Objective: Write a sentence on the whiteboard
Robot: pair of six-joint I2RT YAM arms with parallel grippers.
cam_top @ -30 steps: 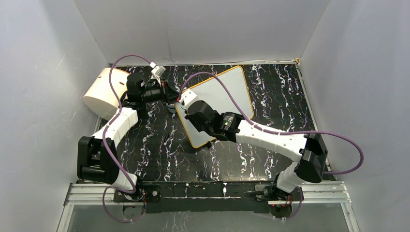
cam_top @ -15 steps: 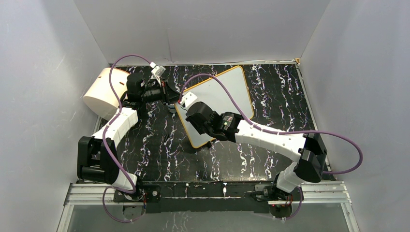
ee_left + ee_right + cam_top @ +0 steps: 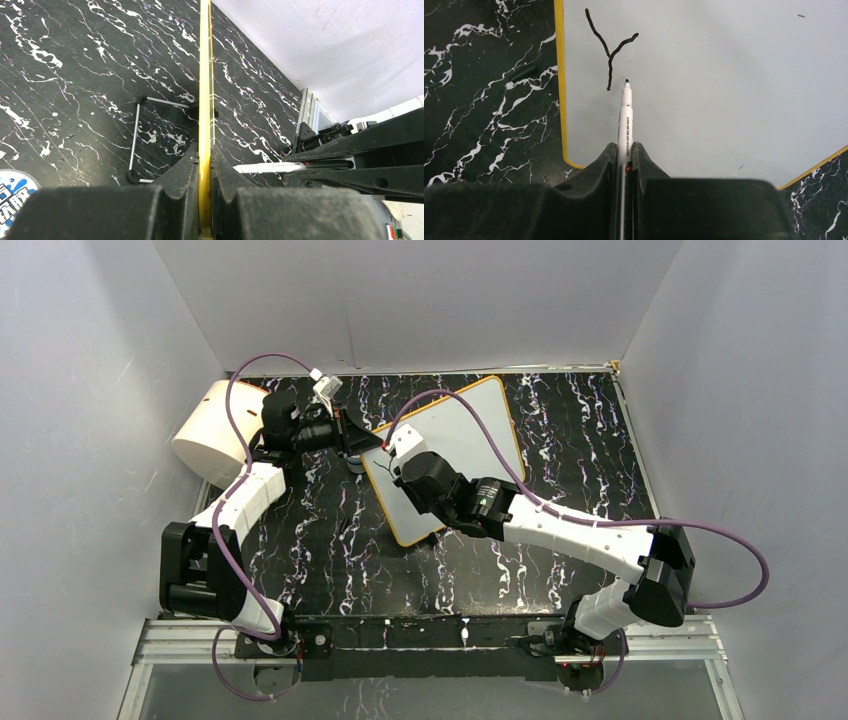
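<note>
My left hand (image 3: 352, 443) is at the far left part of the table (image 3: 330, 530). There its two fingers are pressed together on the yellow rim of the whiteboard (image 3: 480, 430). In the left wrist view I see the whiteboard (image 3: 205, 100) only from its edge, as a thin yellow line that goes straight between the fingers of my left hand (image 3: 205, 159). On one side of this edge a thin metal wire stand (image 3: 135, 135) rests on the black marble surface. At the lower left corner of that view there is part of a round blue and white sticker (image 3: 10, 195).

My right hand (image 3: 405, 455) reaches over the near left part of the board. In the right wrist view the right hand (image 3: 625, 147) is pinching a white marker (image 3: 626, 115), which points away from me to the white surface (image 3: 724, 75). From the left wrist view the marker (image 3: 265, 167) shows as a white stick beside the board.

Of the sentence (image 3: 609, 50) only one black letter "Y" is written, near the left rim of the board. The black tip of the marker is just beside the lower end of this letter. I cannot tell if the tip touches the surface.

A big cream cylinder (image 3: 205, 435) lies at the far left, behind my left arm.
</note>
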